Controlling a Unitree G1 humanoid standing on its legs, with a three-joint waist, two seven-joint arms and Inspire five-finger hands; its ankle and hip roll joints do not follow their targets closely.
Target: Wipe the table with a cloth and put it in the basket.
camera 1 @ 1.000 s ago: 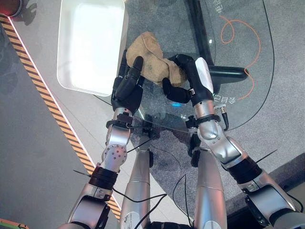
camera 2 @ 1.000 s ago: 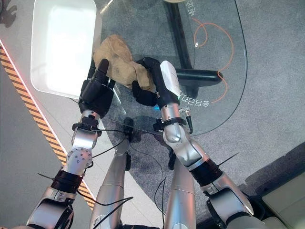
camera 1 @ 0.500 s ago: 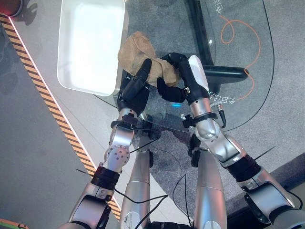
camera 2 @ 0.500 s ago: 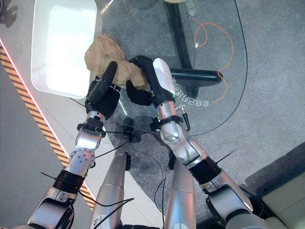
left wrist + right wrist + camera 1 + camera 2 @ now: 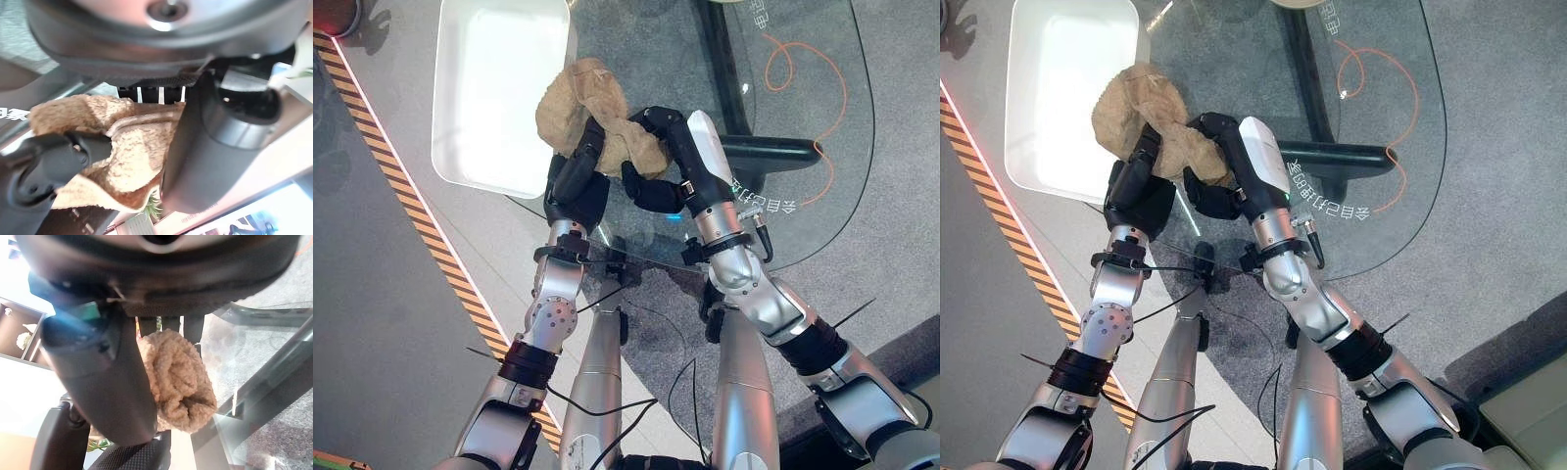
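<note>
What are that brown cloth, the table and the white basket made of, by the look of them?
The cloth, held by the right hand while the left hand closes on it, looks like soft fleece or terry: fuzzy, matte and crumpled. The table seems to be clear glass, since the floor shows through it. The basket looks like smooth white plastic, though I can't be sure.

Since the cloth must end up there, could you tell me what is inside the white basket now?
The basket shows a bare white bottom. One cloth edge overhangs its rim, hiding that bit.
</note>
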